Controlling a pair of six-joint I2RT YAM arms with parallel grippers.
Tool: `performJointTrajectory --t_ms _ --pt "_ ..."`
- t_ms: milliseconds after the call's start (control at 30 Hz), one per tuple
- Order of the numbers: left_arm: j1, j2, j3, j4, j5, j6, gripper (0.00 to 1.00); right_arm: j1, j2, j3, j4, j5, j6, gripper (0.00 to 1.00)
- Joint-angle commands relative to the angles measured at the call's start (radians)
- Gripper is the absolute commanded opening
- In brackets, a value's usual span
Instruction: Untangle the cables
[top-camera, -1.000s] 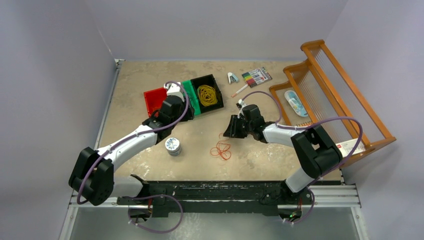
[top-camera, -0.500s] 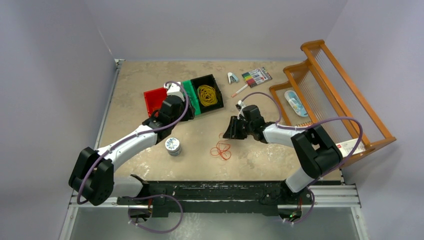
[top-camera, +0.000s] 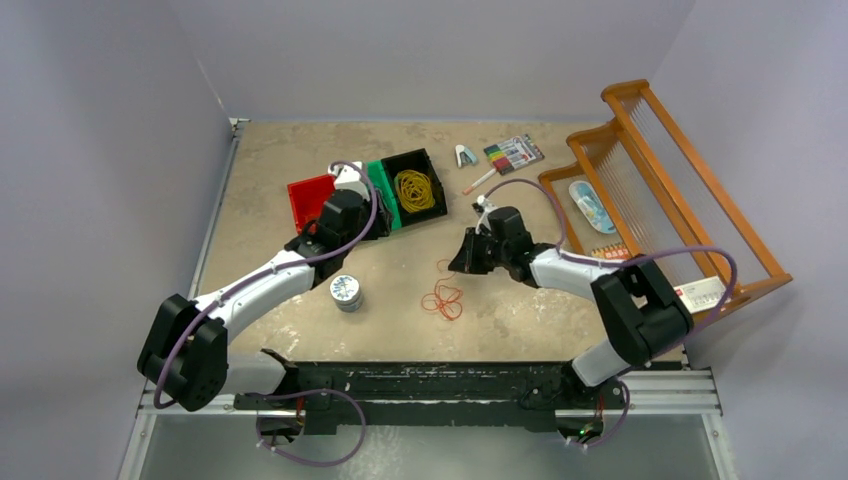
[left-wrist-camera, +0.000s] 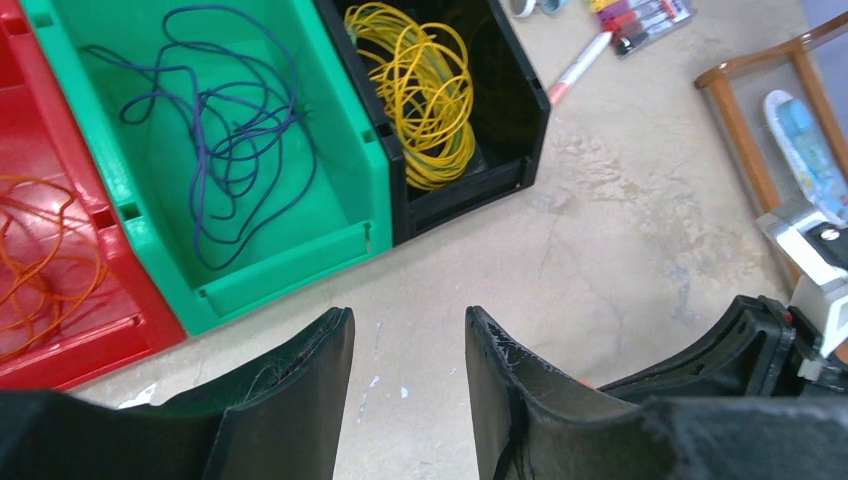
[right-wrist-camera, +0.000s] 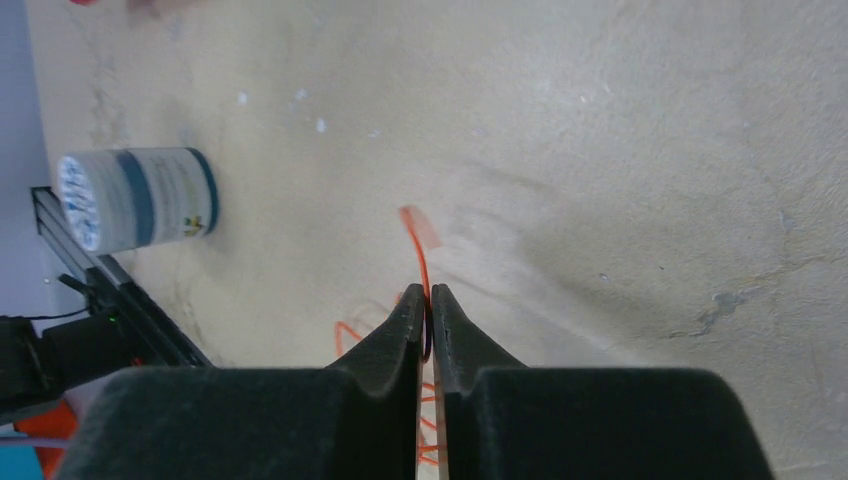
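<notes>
The right gripper is down at the middle of the table, jaws pressed together and pinching 1 thin strand of the orange cable. The strand runs up out of the fingertips while the rest of the loops lie loose on the surface, just near of the gripper and right of the tin. Over on the left, the left gripper hovers with jaws spread and nothing between them, just near of 3 bins. The red bin has an orange bundle, the green bin a dark cable, and the black bin the yellow cable. This looks like the pick-up of the last loose bundle, with the sorting mostly done. The next move calls for a slow lift, so that the loops trail free instead of knotting, and then a carry far-left toward the red bin. With only 1 strand in the pinch, a slip is the risk.
</notes>
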Motion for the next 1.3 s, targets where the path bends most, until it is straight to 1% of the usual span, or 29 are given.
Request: performJointTrajectory --t_ms 0,67,167,300,467,533,733,767,1033,1267 --pt "-0.002 -0.041 -0.027 0.138 0.050 -0.018 0.45 -0.001 -0.120 0.027 0.055 0.040 -0.054 0.03" --pt "-0.002 -0.061 -0.056 0.200 0.080 -0.029 0.46 0.000 -0.163 0.039 0.061 0.057 -0.075 0.00" --pt "-0.002 -0.086 -0.094 0.294 0.126 -0.044 0.48 0.000 -0.218 0.066 0.065 0.088 -0.098 0.00" --pt "-0.002 -0.096 -0.141 0.425 0.224 -0.043 0.51 0.000 -0.258 0.115 0.064 0.116 -0.104 0.00" --pt "-0.003 -0.050 -0.174 0.578 0.366 -0.035 0.53 0.000 -0.281 0.178 0.049 0.140 -0.080 0.00" --pt "-0.014 -0.029 -0.187 0.621 0.393 -0.033 0.54 -0.001 -0.289 0.197 0.048 0.144 -0.067 0.00" --pt "-0.068 0.016 -0.208 0.693 0.382 0.010 0.55 -0.007 -0.295 0.262 -0.009 0.132 -0.047 0.00" --pt "-0.077 0.023 -0.203 0.698 0.375 0.027 0.56 -0.008 -0.294 0.295 -0.017 0.122 -0.042 0.00" --pt "-0.120 0.075 -0.139 0.730 0.329 0.142 0.58 -0.014 -0.287 0.374 -0.077 0.053 -0.010 0.00" --pt "-0.124 0.125 -0.071 0.765 0.282 0.179 0.59 -0.017 -0.292 0.396 -0.084 0.007 0.002 0.00"
